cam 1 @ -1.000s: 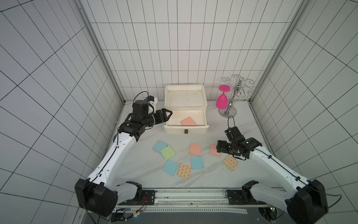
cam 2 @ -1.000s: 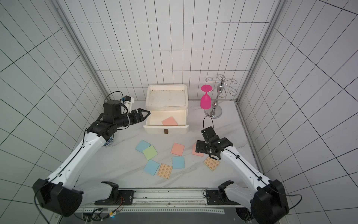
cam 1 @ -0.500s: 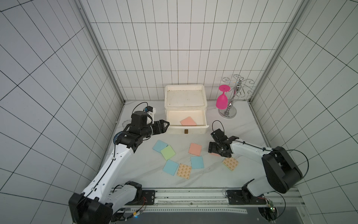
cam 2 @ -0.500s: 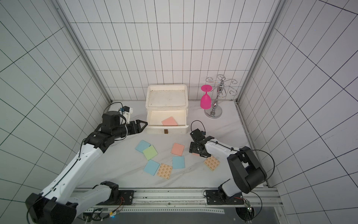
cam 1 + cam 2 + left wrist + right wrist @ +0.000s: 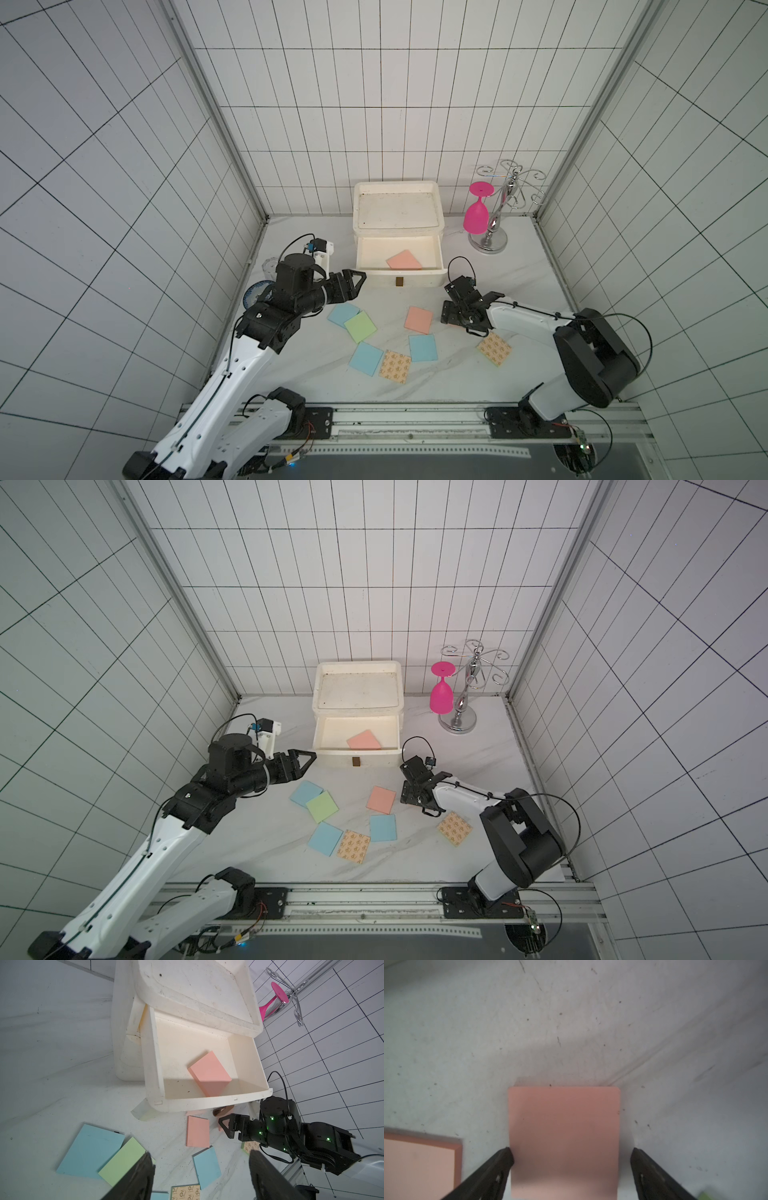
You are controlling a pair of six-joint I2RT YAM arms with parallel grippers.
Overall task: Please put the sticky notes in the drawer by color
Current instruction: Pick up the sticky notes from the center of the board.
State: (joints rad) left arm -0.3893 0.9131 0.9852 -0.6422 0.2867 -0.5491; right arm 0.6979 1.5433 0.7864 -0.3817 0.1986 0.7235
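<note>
Taking the back wall as 12 o'clock on the table [image 5: 523, 274], the off-white chest [image 5: 397, 226] stands at 12 with its top drawer [image 5: 419, 277] pulled out toward 6. One of the sticky notes, a salmon-pink pad [image 5: 404, 261], lies askew inside it.

The right gripper [image 5: 571, 1152] points down at the table just toward 3 o'clock of centre. Its jaws are spread wide around a second pink pad [image 5: 564, 1126]. In the right wrist view one finger [image 5: 500, 1163] touches the pad's edge and the other stands just clear of the opposite edge, so nothing is clamped. A third pink pad [image 5: 419, 320] lies flat just beside this gripper, at its 9 o'clock.

The left gripper [image 5: 356, 284] hovers near 10 o'clock, just off the drawer's front corner, with its jaws apart and empty.

At 9 o'clock a green pad [image 5: 360, 327] overlaps a corner of a blue pad [image 5: 344, 314]. Toward 6 o'clock a second blue pad [image 5: 365, 358] touches a tan printed pad [image 5: 395, 366], with a third blue pad [image 5: 423, 348] just beside them. Another tan pad [image 5: 493, 348] lies at 4 o'clock, close to the right arm.

A chrome rack [image 5: 492, 237] at 1 o'clock carries an upside-down pink goblet [image 5: 476, 214]
</note>
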